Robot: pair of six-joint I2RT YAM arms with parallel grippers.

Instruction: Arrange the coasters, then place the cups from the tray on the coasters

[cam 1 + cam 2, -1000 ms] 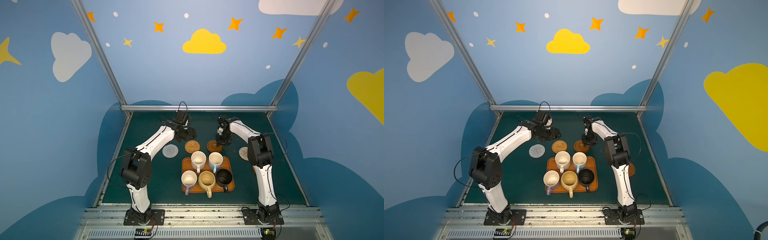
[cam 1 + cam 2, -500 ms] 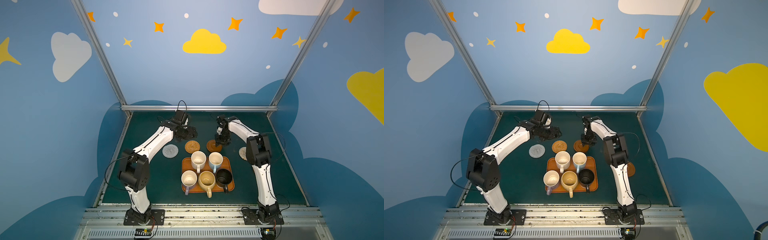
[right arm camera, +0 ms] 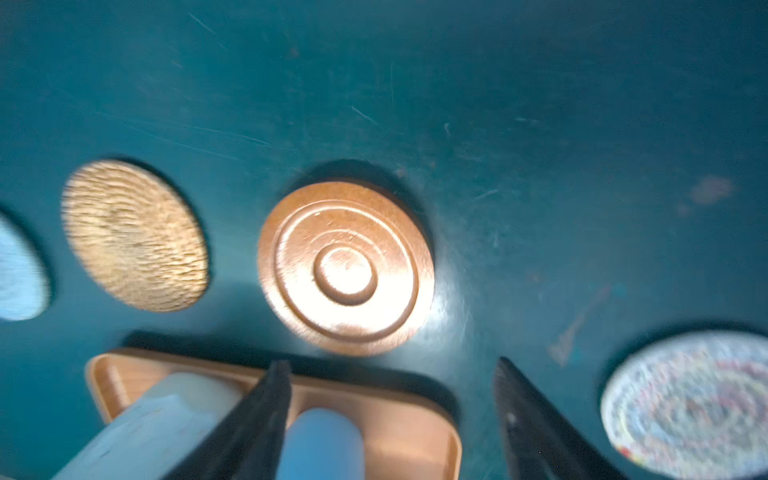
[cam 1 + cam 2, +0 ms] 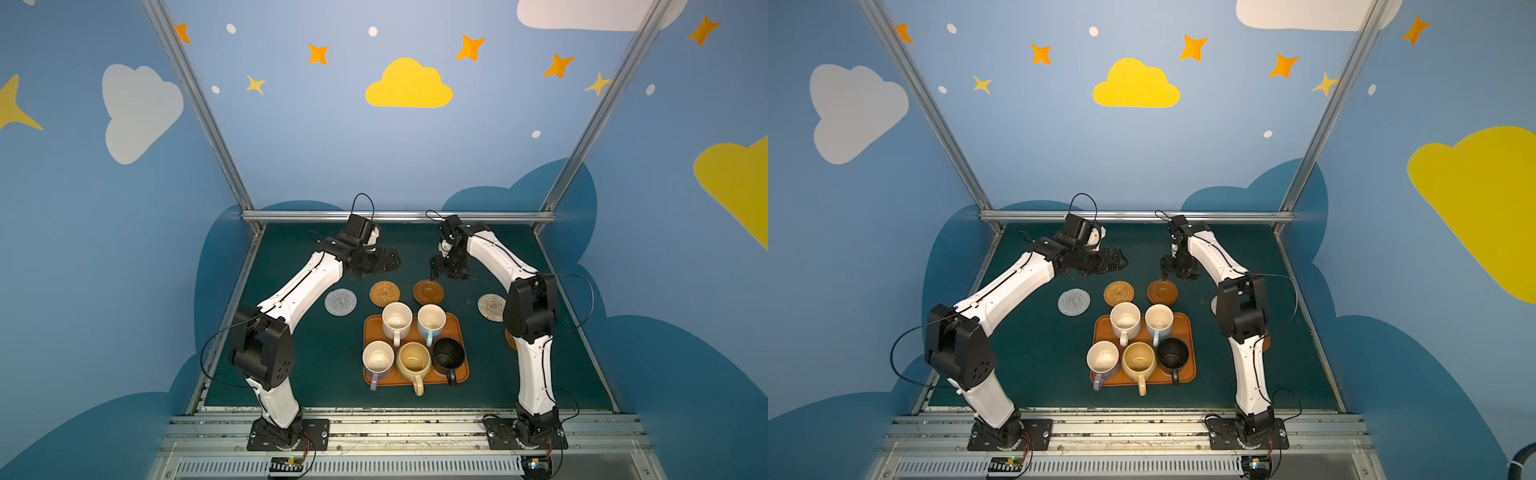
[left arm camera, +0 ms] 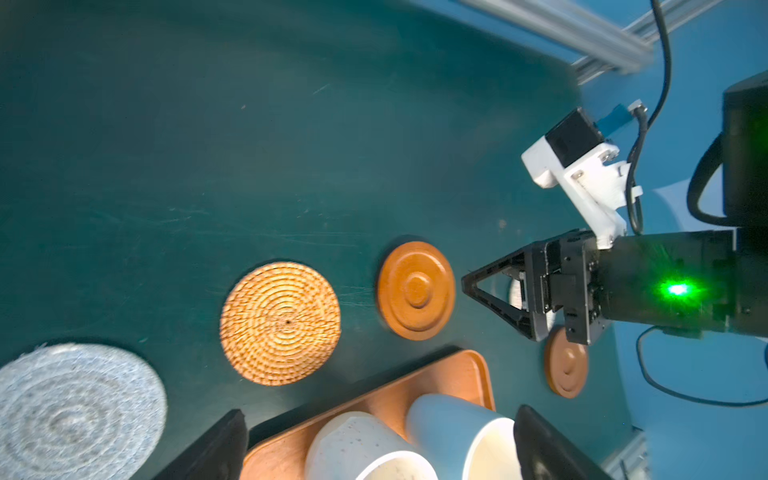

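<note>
Tabletop [image 4: 324, 365] scuffed dark teal, walls [image 4: 395, 158] cloud-painted blue

walls [image 4: 332, 158]: blue, painted clouds [image 4: 409, 85], stars [image 4: 318, 54] | floor [image 4: 328, 365]: dark green (scuffed) | rail [image 4: 399, 216]: aluminium

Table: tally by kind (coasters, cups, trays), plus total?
Coasters: 5 (grey-white woven, rattan, wooden, spiral rope, second wooden)
Cups: 5 (speckled white, light blue, lavender, yellow-beige, black)
Tray: 1
Total: 11
</note>
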